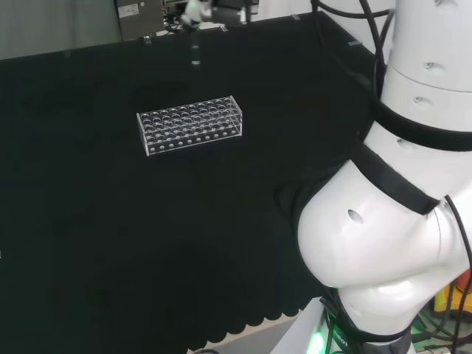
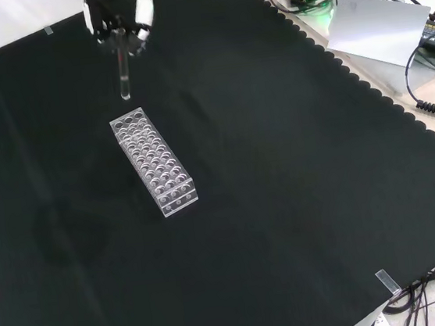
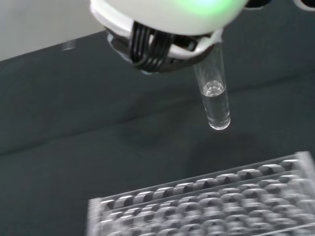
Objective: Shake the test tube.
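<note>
I see the hand (image 2: 119,21) with its fingers curled round the top of the test tube (image 2: 123,75), holding it upright in the air above the far end of the clear rack (image 2: 153,162) on the worktop (image 2: 285,202). A little clear liquid sits in the tube's rounded bottom. I find no legible writing on tube or rack.

White robot arm (image 1: 383,236) with rounded glossy links, black bands at joints, black cables; black-and-white hand (image 2: 119,21).

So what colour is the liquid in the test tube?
Clear and colourless, in the bottom of the test tube; the wrist view shows it best.
</note>
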`<state>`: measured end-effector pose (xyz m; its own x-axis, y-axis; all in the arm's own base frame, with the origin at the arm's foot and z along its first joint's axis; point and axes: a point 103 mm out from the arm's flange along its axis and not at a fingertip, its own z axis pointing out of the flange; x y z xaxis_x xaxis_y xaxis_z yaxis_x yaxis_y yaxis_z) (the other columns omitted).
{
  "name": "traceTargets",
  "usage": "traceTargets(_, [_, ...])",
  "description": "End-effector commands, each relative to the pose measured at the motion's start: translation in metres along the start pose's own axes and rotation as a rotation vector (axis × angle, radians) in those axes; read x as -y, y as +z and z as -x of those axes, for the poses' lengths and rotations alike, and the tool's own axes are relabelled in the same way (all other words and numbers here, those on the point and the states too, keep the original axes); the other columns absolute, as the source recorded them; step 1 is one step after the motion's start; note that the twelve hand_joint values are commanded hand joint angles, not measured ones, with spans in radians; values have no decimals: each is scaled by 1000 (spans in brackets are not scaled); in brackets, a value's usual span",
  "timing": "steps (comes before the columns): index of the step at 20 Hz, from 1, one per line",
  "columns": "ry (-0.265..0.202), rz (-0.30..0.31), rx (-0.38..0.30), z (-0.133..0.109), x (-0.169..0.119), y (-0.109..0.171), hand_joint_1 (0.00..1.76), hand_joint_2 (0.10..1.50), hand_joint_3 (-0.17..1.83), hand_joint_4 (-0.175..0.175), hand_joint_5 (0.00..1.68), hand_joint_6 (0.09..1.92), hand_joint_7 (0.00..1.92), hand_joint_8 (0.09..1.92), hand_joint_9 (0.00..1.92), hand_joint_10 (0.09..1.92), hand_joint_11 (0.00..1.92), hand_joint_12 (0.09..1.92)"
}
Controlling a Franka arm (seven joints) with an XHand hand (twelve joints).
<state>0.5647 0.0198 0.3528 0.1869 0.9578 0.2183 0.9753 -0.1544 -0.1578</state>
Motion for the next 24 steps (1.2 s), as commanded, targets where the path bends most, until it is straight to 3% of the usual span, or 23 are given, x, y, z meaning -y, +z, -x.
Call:
traceTargets(1, [186, 33, 76, 91, 7, -18, 1233, 649, 631, -175, 1348, 511, 1754, 396, 1693, 535, 1336, 807])
traceTargets(5, [231, 45, 108, 118, 12, -24, 1233, 650, 631, -175, 1347, 513, 1754, 396, 1693, 538, 1335, 807])
traceTargets(10, [210, 49, 100, 113, 13, -29, 1233, 650, 631, -175, 1345, 515, 1754, 396, 1693, 540, 1334, 807])
traceTargets(13, [174, 40, 82, 86, 10, -21, 1233, 650, 631, -175, 1344, 517, 1754, 396, 1690, 541, 1334, 807])
traceTargets(24, [-86, -14, 8, -53, 6, 0, 1232, 652, 630, -175, 1342, 521, 1754, 396, 1691, 546, 1334, 807])
